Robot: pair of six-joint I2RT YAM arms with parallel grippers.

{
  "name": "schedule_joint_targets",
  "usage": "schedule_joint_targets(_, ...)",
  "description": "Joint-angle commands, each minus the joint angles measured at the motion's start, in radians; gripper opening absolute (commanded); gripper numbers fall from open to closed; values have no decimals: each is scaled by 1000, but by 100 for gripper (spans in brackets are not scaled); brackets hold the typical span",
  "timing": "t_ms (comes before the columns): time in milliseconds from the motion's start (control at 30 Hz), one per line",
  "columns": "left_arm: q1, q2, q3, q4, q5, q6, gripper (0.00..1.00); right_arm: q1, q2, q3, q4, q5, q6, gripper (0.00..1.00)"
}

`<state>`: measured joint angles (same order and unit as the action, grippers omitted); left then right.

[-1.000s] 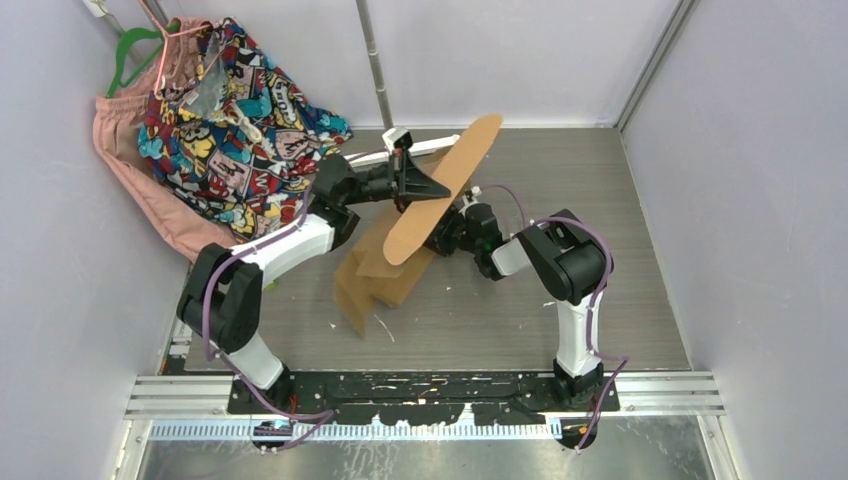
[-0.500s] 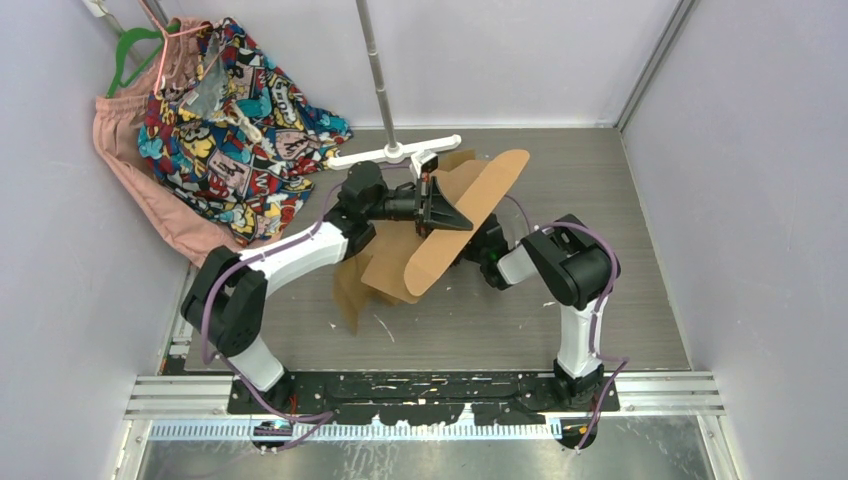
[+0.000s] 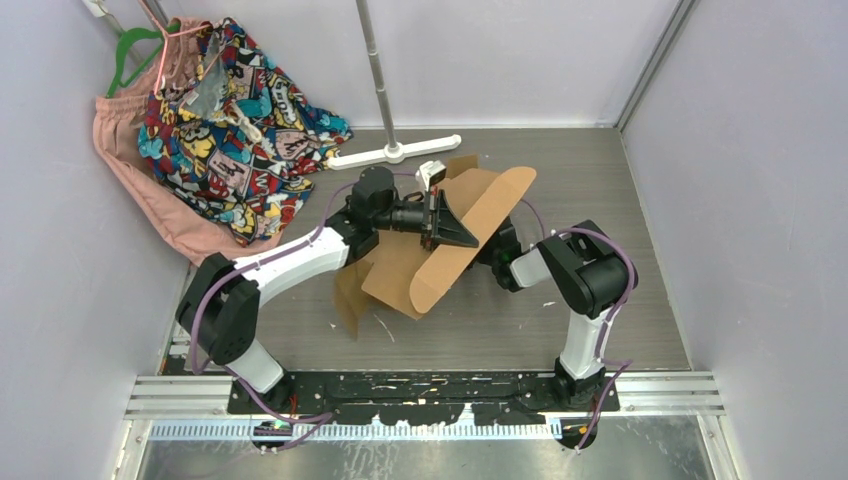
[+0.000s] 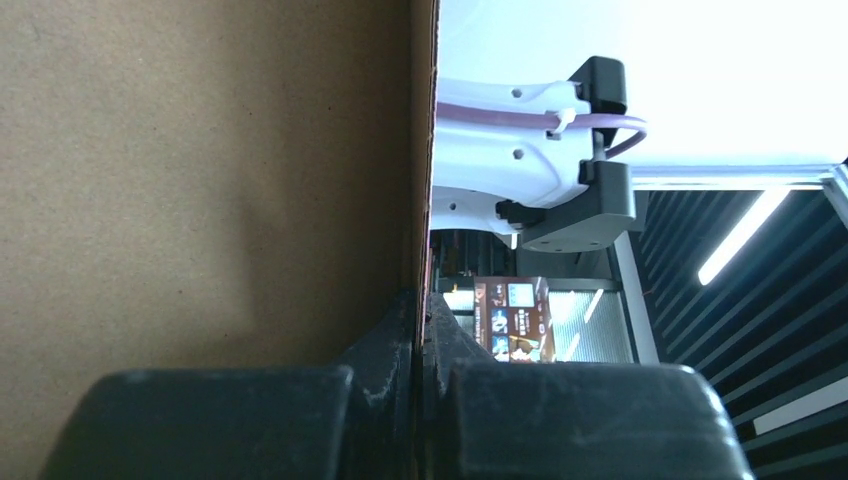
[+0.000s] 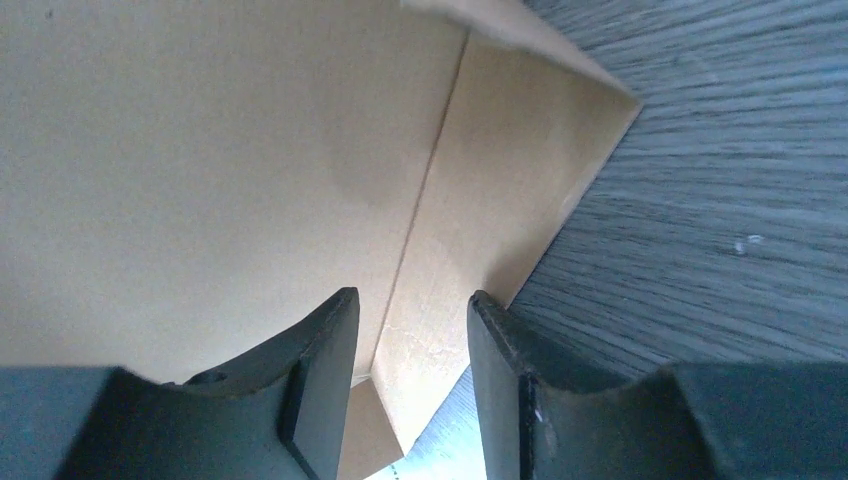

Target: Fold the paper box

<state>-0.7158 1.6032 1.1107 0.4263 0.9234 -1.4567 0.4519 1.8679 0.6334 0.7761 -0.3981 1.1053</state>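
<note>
The paper box [image 3: 440,250] is a brown corrugated die-cut sheet, lifted and tilted over the middle of the table, with a long rounded flap [image 3: 480,225] raised toward the right. My left gripper [image 3: 455,230] is shut on the sheet's edge; in the left wrist view the cardboard [image 4: 200,180] fills the left half and its edge runs between the closed fingers [image 4: 400,345]. My right gripper [image 5: 412,330] is open under the sheet, with nothing between its fingers, facing a creased panel [image 5: 250,150]. In the top view the sheet hides the right gripper.
A pile of patterned and pink clothes [image 3: 215,110] with a green hanger lies at the back left. A white stand base [image 3: 395,152] with a metal pole stands at the back centre. The wood-grain table [image 3: 600,180] is walled on three sides.
My left gripper has carried the sheet forward and to the right, away from the stand base. The right arm's wrist has shifted right with it, under the sheet.
</note>
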Motion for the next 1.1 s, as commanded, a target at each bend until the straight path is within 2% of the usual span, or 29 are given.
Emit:
schedule_joint_targets(0, -20, -42, 50, -77, -10, 67, 2, 0, 10, 20, 19, 5, -11, 49)
schedule_joint_targets(233, -20, -24, 94, -98, 20, 107, 2, 50, 147, 118, 172, 73, 88, 45)
schedule_joint_targets(433, -16, -5, 111, -83, 52, 112, 2, 76, 214, 187, 208, 101, 129, 45)
schedule_joint_targets(633, 15, -17, 67, -55, 58, 98, 2, 63, 139, 115, 186, 85, 98, 45)
schedule_joint_targets(900, 12, -16, 17, 17, 52, 59, 2, -12, 34, 4, 126, 18, 41, 46)
schedule_joint_targets(1067, 0, -10, 15, 23, 46, 58, 2, -29, 28, -11, 143, -10, 47, 47)
